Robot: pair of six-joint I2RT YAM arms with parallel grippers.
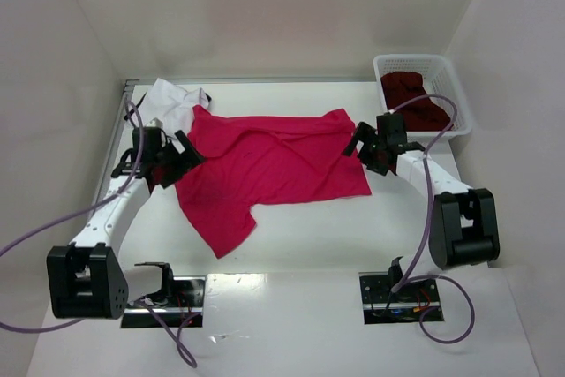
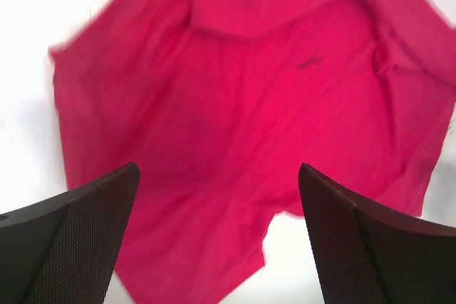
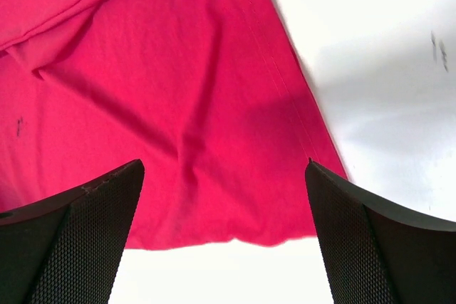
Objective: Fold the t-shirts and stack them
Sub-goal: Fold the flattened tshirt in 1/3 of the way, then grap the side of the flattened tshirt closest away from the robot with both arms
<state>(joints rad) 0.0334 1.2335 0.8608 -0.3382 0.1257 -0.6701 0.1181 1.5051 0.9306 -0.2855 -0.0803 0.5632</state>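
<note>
Left gripper [image 2: 217,169]: wide open, holding nothing; above the 9 o'clock edge of the red shirt [image 1: 274,165].
Right gripper [image 3: 224,165]: wide open, holding nothing; above the shirt's 3 o'clock corner.
Red shirt: spread out and rumpled mid-table [image 1: 300,245], one flap trailing toward 7 o'clock.
White shirt [image 1: 172,99]: crumpled at 10 o'clock, touching the red shirt.
Maroon shirt [image 1: 415,99]: bunched inside the basket [image 1: 410,57], at 1 o'clock.
</note>
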